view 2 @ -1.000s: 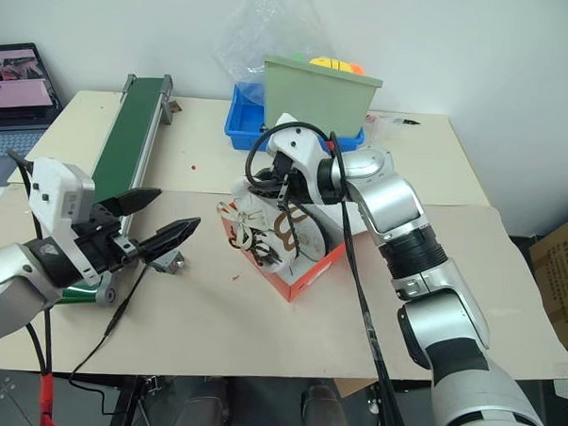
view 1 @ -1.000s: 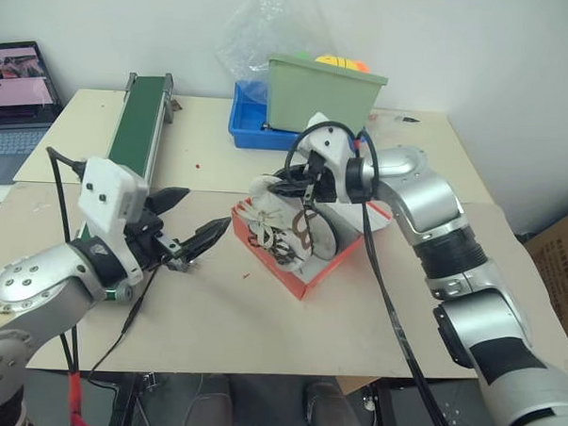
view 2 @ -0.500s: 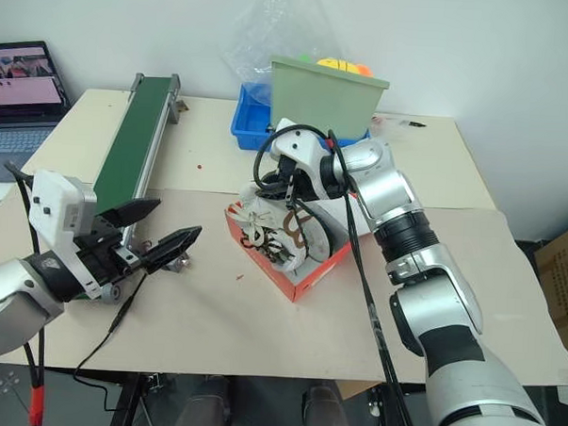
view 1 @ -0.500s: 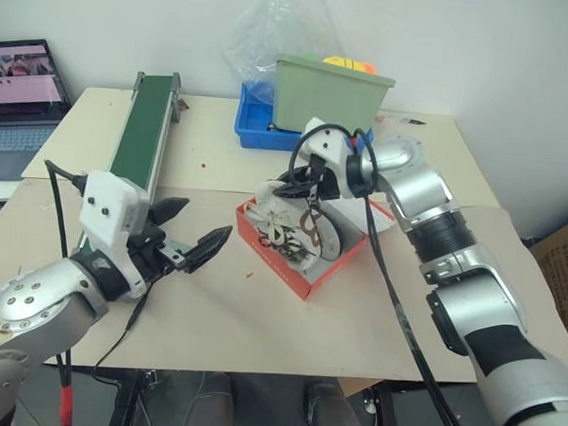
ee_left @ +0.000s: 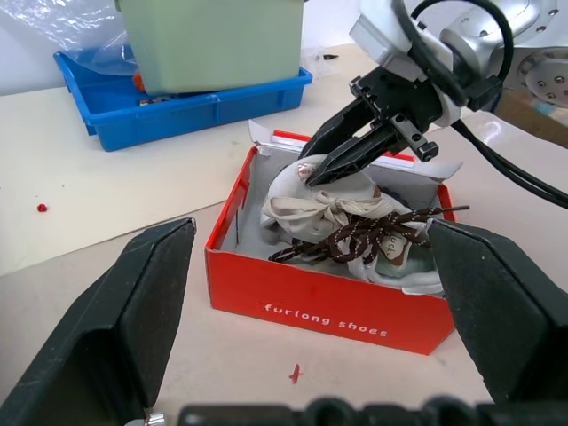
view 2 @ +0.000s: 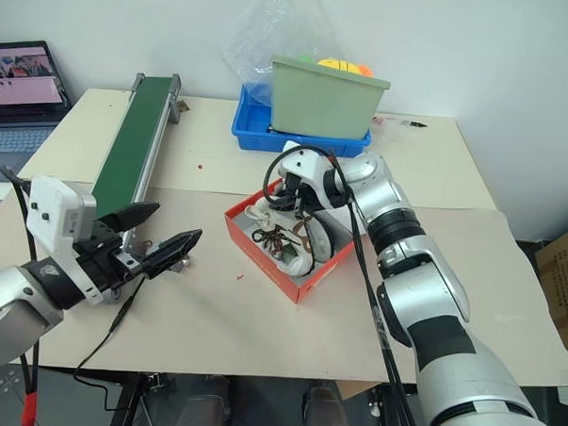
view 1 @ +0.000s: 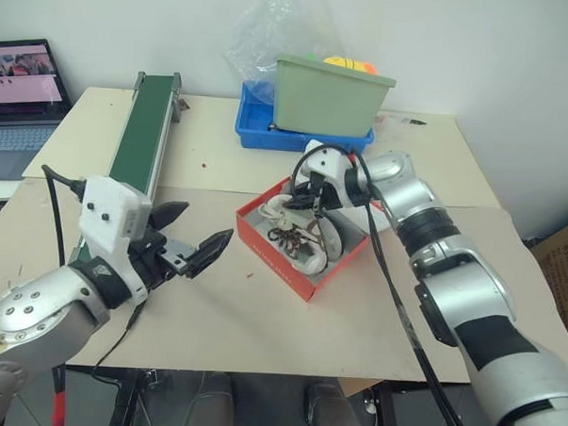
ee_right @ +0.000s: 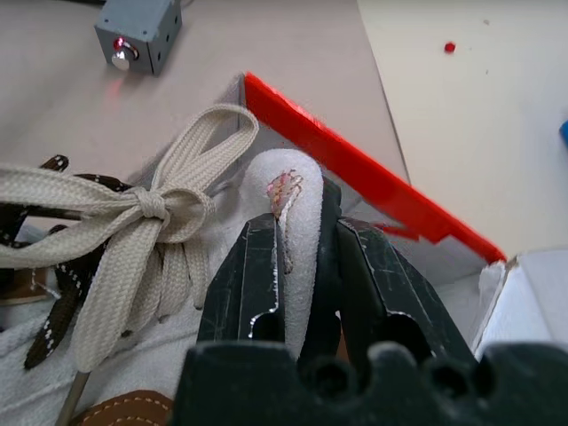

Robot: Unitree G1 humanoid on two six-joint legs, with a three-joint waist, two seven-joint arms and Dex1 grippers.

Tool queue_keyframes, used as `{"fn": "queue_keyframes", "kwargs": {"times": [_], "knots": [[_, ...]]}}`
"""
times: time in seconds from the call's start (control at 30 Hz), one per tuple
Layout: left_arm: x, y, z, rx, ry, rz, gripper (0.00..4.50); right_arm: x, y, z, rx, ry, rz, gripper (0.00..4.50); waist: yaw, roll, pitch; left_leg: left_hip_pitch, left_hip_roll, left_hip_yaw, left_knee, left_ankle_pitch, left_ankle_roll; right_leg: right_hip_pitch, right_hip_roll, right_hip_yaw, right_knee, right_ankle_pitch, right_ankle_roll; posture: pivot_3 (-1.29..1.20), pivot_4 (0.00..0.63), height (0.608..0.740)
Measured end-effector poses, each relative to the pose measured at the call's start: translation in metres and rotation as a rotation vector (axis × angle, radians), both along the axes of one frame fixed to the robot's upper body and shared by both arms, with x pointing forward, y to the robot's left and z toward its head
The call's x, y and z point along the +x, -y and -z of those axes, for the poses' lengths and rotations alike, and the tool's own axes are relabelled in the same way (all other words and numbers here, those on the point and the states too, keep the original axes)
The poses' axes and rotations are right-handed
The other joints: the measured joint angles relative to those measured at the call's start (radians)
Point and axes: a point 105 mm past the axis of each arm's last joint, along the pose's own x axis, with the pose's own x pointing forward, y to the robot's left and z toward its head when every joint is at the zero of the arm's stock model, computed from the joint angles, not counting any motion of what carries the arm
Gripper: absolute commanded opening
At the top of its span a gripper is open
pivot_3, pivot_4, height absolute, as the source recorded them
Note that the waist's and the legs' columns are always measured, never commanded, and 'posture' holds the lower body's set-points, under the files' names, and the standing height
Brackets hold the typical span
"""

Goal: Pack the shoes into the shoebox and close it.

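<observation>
Black fingers of the left gripper (view 1: 191, 235) stand spread as wide as they go and hold nothing; this gripper hovers over the beige tabletop (view 1: 261, 316), to the left of the box and apart from it. Behind it, a green conveyor belt (view 1: 144, 131) runs toward the back edge.

Near the middle lies the shoebox (view 1: 283, 270), red outside and white inside, open, with its lid folded back on the far side. Both shoes (ee_left: 355, 226) are inside it, lying close together, their dark brown and cream laces in a loose tangle on top; some laces look to reach the box wall.

The right gripper (ee_right: 302, 257) reaches down into the box from the right. Its fingers are almost closed and pinch the cream edge of one shoe, near the heel as far as I can tell. Behind the box stand a blue tray (view 1: 259, 132) and a green bin (view 1: 332, 92).

I judge the step in hand is seating the second shoe in the box. The next move calls for letting go of the shoe, tucking any laces below the rim, then swinging the lid over.
</observation>
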Motion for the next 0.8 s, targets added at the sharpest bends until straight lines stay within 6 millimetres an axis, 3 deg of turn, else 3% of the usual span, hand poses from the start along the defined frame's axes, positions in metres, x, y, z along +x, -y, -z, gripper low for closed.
{"fn": "queue_keyframes", "kwargs": {"times": [0.53, 0.8], "knots": [[-0.002, 0.003, -0.003, -0.002, -0.008, -0.001, 4.47, -0.003, -0.019, 0.018, -0.041, 0.005, -0.055, 0.54, -0.004, 0.0, 0.0, 0.0, 0.0, 0.0, 0.0, 0.0, 0.0, 0.0, 0.0, 0.0, 0.0, 0.0, 0.0, 0.0, 0.15, 0.74], [-0.002, 0.004, -0.004, 0.01, -0.011, 0.001, 4.47, -0.003, -0.017, 0.022, -0.031, -0.009, -0.04, 0.54, -0.003, 0.0, 0.0, 0.0, 0.0, 0.0, 0.0, 0.0, 0.0, 0.0, 0.0, 0.0, 0.001, 0.0, 0.0, 0.0, 0.15, 0.74]]}}
